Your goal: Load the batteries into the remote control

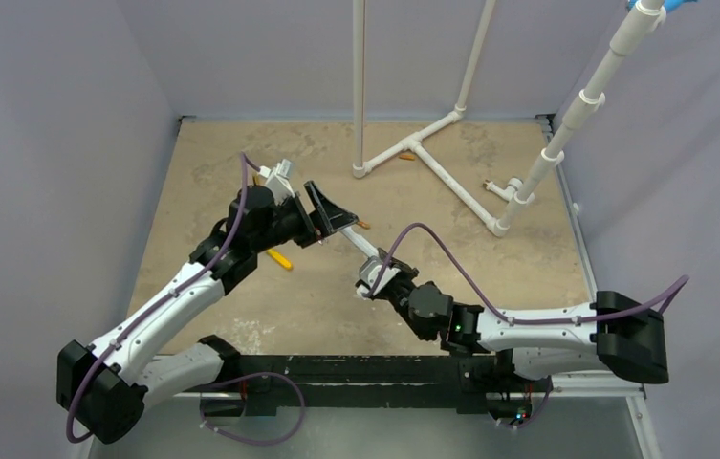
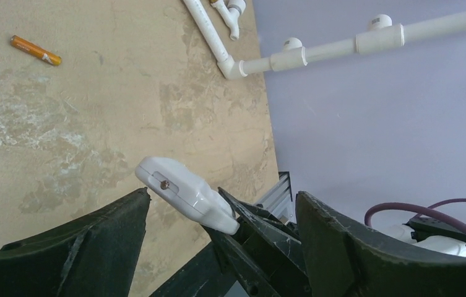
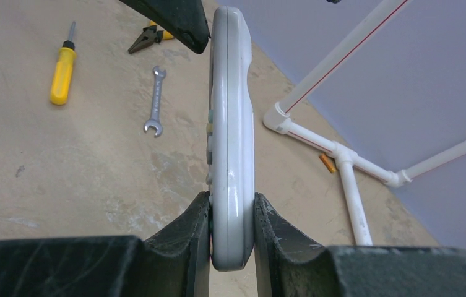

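My right gripper (image 3: 232, 198) is shut on the remote control (image 3: 232, 124), a slim white handset held edge-on by its lower end and pointing away from the wrist. From above, the remote control (image 1: 360, 244) stretches from the right gripper (image 1: 375, 277) toward the left gripper (image 1: 332, 215). The left gripper (image 2: 221, 195) is open, its fingers either side of the remote's free end (image 2: 184, 195) without touching it. One orange battery (image 2: 35, 51) lies on the table beyond it. Another battery (image 3: 326, 163) lies beside the white pipe frame.
A yellow screwdriver (image 3: 63, 71), a small silver wrench (image 3: 154, 102) and yellow-handled pliers (image 3: 150, 37) lie on the tan table. A white PVC pipe frame (image 1: 432, 158) stands at the back right. Purple-grey walls enclose the table.
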